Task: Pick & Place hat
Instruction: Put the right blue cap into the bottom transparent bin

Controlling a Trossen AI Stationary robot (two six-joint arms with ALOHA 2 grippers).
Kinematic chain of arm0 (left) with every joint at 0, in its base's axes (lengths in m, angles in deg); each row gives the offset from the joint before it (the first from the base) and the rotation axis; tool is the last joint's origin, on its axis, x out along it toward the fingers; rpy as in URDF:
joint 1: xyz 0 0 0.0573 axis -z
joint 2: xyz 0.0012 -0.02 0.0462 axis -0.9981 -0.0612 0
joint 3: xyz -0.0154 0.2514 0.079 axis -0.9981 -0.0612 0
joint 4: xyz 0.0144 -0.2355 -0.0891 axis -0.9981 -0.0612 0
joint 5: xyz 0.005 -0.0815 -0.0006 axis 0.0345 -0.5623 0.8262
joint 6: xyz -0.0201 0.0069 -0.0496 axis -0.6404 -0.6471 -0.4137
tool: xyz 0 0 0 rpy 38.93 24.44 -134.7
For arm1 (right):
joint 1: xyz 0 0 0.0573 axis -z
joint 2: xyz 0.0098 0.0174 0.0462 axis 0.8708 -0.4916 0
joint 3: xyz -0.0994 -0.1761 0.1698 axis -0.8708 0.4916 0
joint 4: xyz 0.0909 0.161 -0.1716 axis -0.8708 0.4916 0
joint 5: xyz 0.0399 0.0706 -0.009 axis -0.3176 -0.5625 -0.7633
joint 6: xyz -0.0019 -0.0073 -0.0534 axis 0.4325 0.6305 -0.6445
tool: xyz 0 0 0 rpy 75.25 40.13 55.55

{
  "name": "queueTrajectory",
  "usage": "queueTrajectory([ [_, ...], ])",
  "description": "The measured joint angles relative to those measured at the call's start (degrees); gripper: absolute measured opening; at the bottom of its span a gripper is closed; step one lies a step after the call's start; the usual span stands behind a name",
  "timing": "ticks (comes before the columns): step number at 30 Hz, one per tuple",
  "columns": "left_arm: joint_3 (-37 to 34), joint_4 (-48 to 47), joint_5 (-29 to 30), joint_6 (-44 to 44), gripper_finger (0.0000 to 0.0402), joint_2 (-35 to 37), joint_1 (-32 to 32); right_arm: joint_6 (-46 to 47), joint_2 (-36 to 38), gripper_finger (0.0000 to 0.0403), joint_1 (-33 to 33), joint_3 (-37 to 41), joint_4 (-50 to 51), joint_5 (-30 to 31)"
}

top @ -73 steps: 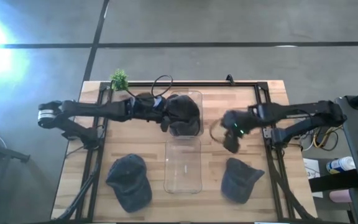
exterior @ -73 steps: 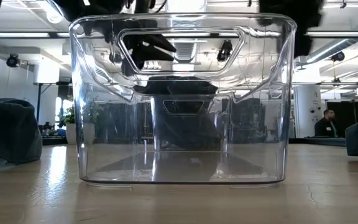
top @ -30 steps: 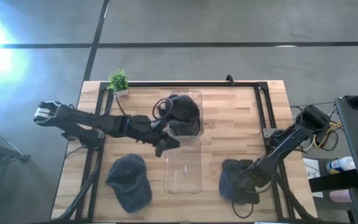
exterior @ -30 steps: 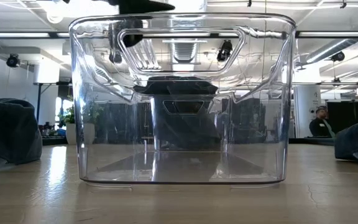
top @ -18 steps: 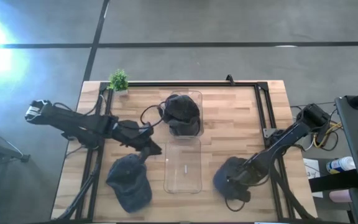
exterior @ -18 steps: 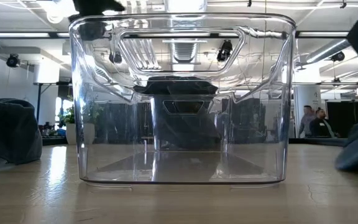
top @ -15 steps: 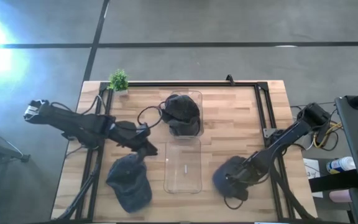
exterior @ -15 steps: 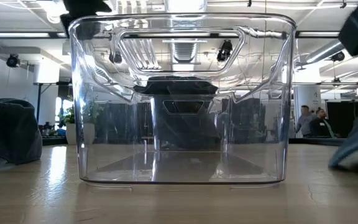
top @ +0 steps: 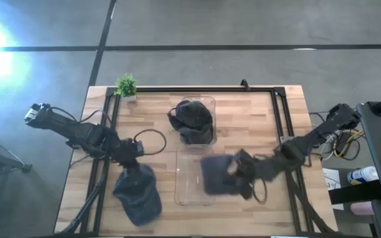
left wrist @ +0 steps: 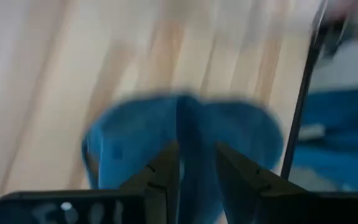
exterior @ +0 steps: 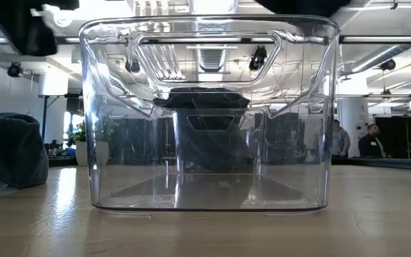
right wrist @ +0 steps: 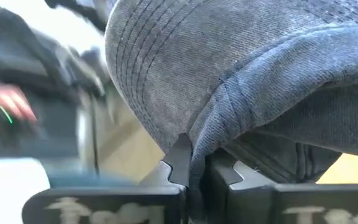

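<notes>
Three dark grey hats show in the high view. One hat (top: 192,119) lies in the far clear bin (top: 211,103). The left hat (top: 139,196) rests crown up on the table, with my left gripper (top: 132,165) open just over its far part; in the left wrist view its fingers stand apart (left wrist: 194,171) over the crown (left wrist: 135,137), and I cannot tell whether they touch it. My right gripper (top: 238,175) is shut on the third hat (top: 213,175), which hangs over the near clear bin (top: 187,196). My right gripper pinches a fold of the hat's cloth (right wrist: 199,142) between its two fingers, beside the stitched brim (right wrist: 143,65). The fingers come from the table's right side. The hat is lifted clear of the table, over the near bin's right half.
A small green plant (top: 126,84) stands at the far left corner. Black frame rails (top: 280,119) run along the table's left, right and far sides. In the low view the near bin (exterior: 205,114) fills the middle and the left hat (exterior: 6,150) sits beside it.
My right gripper has taken hold of the right hat, lifted it off the table and carried it toward the table's left edge, over the near bin. My left gripper has gone from beside the bins toward the left edge and come over the left hat.
</notes>
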Motion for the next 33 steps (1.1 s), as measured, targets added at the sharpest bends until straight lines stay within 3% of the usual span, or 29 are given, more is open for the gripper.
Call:
queueTrajectory([
  [3,-0.1,-4.6,-2.4,-0.1,0.0091,-0.4,1.7,-7.0,-2.6,0.0012,5.6,0.0,-13.2,0.9],
  [9,-0.3,-6.4,-2.3,-3.0,0.0091,-0.6,4.2,-7.9,-12.4,0.0012,12.3,2.3,-32.4,-7.6],
  [18,-6.5,-4.3,-2.6,-9.9,0.0091,-0.6,10.8,0.3,-25.3,0.0012,11.3,2.7,-40.2,-8.0],
  [27,-13.4,7.8,-3.6,-14.5,0.0091,-0.5,13.1,9.3,-31.8,0.0017,10.8,2.6,-37.5,-8.1],
  [33,-18.5,17.1,-3.5,-15.3,0.0091,-0.6,13.1,11.4,-30.1,0.0085,10.7,2.5,-29.8,-8.8],
])
